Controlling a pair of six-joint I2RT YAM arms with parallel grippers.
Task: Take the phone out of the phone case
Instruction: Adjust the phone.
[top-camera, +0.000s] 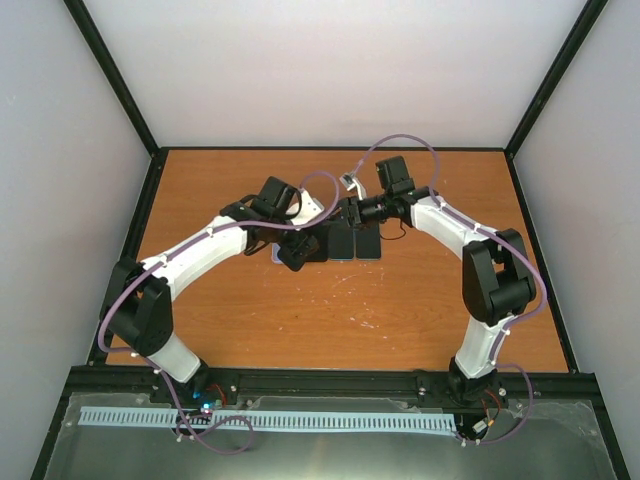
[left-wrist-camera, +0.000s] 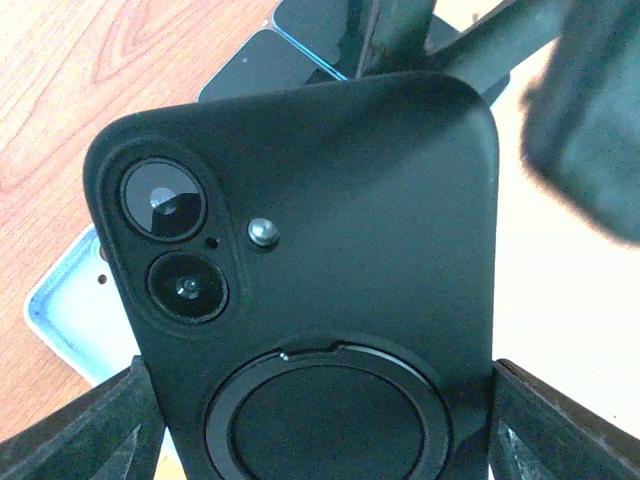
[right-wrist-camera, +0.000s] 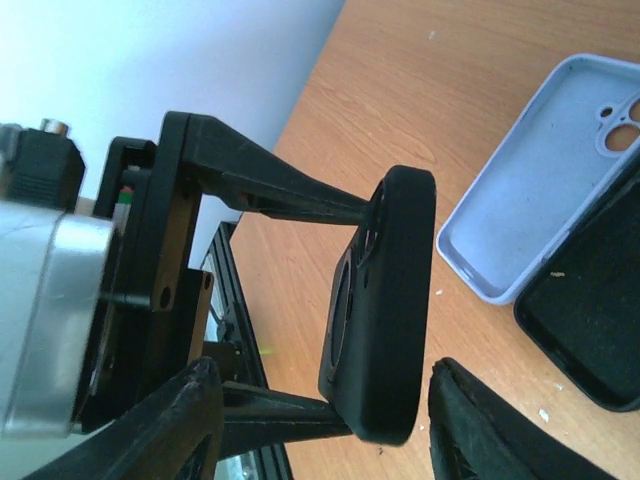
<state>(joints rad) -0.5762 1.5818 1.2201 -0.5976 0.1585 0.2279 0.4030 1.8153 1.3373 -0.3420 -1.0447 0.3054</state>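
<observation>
The black phone case (left-wrist-camera: 330, 200) hangs above the table, its back with a round ring (left-wrist-camera: 325, 415) facing the left wrist camera. The phone sits inside it; only its camera lenses (left-wrist-camera: 165, 200) show through the cutout. My left gripper (left-wrist-camera: 320, 425) is shut on the phone case, one finger (left-wrist-camera: 100, 430) against each long side. My right gripper (right-wrist-camera: 325, 410) stands open around the case's end (right-wrist-camera: 385, 320), with a gap on both sides between the case and its fingers (right-wrist-camera: 480, 420). In the top view both grippers, left (top-camera: 293, 252) and right (top-camera: 348, 213), meet over the table's middle.
An empty light blue case (right-wrist-camera: 540, 200) and an empty black case (right-wrist-camera: 590, 330) lie on the wooden table (top-camera: 400, 310) under the grippers. Dark flat phones or cases (left-wrist-camera: 270, 60) lie beside them. A black frame rail (top-camera: 330, 382) runs along the near edge.
</observation>
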